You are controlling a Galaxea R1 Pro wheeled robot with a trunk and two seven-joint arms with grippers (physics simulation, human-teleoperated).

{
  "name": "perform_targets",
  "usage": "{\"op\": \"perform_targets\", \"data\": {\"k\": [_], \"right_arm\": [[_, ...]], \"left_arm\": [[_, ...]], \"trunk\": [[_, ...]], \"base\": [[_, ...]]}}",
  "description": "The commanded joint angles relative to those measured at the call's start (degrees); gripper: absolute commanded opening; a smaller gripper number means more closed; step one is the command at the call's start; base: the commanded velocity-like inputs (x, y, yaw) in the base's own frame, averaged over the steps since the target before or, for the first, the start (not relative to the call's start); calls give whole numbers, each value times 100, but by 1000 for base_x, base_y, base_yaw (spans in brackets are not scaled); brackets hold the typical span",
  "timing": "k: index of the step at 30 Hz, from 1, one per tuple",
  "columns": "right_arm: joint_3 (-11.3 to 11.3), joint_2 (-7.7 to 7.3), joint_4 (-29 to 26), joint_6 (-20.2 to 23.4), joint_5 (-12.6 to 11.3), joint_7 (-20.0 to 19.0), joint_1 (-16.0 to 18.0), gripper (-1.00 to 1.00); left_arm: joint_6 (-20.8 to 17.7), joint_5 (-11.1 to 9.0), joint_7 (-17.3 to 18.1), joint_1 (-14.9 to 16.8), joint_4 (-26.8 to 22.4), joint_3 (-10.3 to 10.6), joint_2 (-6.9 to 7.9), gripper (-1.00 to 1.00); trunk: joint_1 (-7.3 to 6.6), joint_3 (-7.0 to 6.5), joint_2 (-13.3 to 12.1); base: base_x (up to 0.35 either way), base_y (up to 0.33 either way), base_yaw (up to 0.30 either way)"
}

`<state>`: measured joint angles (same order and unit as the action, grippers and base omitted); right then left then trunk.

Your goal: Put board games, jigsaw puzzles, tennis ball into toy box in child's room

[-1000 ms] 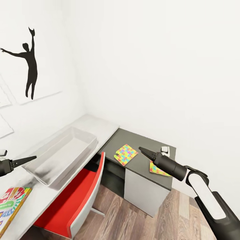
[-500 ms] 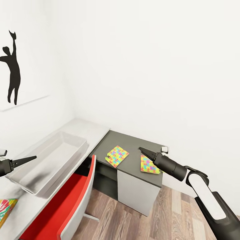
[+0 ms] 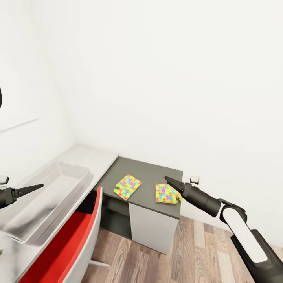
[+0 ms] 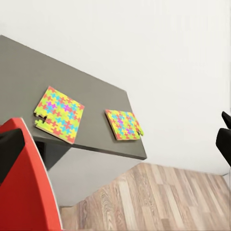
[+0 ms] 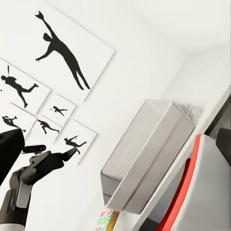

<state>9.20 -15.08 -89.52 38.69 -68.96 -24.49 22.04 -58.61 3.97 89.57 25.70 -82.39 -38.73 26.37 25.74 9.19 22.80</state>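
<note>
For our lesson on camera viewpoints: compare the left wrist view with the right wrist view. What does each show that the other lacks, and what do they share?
Left wrist view: two jigsaw puzzles, one and the other, lying flat and apart on the dark desk section, with wood floor below.

Right wrist view: the toy box, silhouette prints on the wall, the left gripper, and a colourful box corner on the pale desktop.

Both: the red chair, also seen at, and white wall.

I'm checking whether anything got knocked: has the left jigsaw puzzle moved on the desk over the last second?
No. The left jigsaw puzzle keeps its place on the dark desk section beside the other puzzle; the camera turned.
</note>
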Motion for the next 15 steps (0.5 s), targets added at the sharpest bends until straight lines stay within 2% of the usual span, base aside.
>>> {"op": "perform_targets", "data": {"k": [1,10,14,15], "right_arm": [[2,-5,4,18,-21,-2,4,100],[-43,-55,13,12,-17,-3,-176,100],[-155,-62,14,-34,34,-5,-397,100],[-219,-66,14,-110,117,-9,-498,100]], "left_arm": [[-58,42,43,5,-5,-5,0,100],[-46,52,43,5,-5,13,-11,100],[-24,59,43,5,-5,28,-49,100],[4,62,43,5,-5,33,-89,100]], "trunk": [[4,4,12],[4,-66,12],[4,-96,12],[4,-104,12]], "base": [[0,0,-204],[0,0,-204],[0,0,-204],[0,0,-204]]}}
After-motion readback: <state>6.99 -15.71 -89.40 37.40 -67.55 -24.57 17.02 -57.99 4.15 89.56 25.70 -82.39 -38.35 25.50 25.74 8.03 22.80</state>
